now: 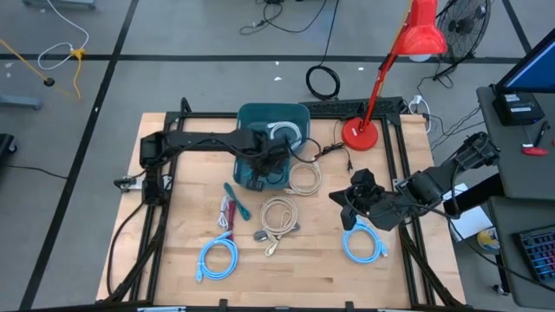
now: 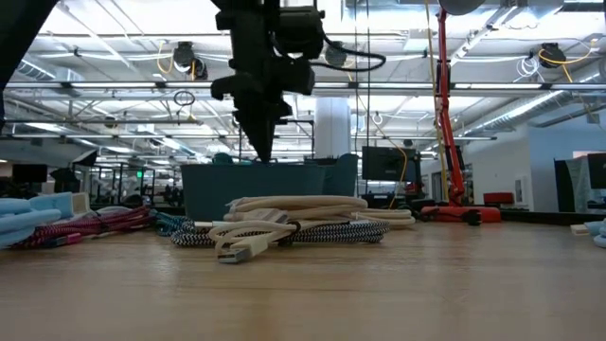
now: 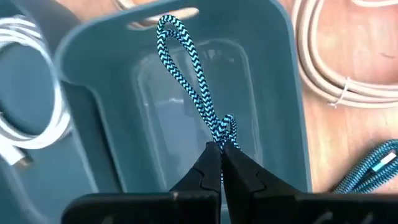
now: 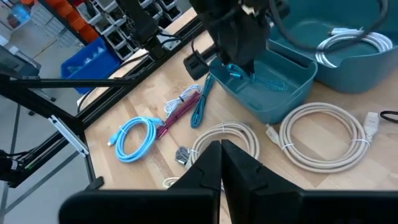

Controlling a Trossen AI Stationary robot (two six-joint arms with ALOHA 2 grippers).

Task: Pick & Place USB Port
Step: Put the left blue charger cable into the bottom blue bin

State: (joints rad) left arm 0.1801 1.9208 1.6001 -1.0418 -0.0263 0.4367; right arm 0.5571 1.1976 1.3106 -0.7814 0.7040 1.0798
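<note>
My left gripper (image 1: 257, 173) hangs over the nearer of two teal bins (image 3: 273, 93) and is shut on a blue-and-black braided USB cable (image 3: 189, 68). In the right wrist view the cable (image 4: 264, 79) dangles from the left gripper into that bin (image 4: 273, 99). In the low view the left gripper (image 2: 260, 133) points down just above the bin's rim (image 2: 275, 185). A white cable (image 4: 348, 43) lies in the farther bin. My right gripper (image 1: 345, 206) hovers shut above the table's right half, touching nothing. My left gripper pinches the braided cable where its strands bunch together (image 3: 222, 132), between the two fingertips, coming from above and pointing down. The cable hangs below the fingers as a long slack loop (image 3: 169, 28) reaching down inside the bin.
Two beige cable coils (image 1: 303, 179) (image 1: 279, 215) lie in front of the bins, with a pink cable (image 1: 228, 210), a teal cable (image 1: 236, 201) and two light-blue coils (image 1: 217, 258) (image 1: 362, 244). A red desk lamp's base (image 1: 359, 133) stands at the far right.
</note>
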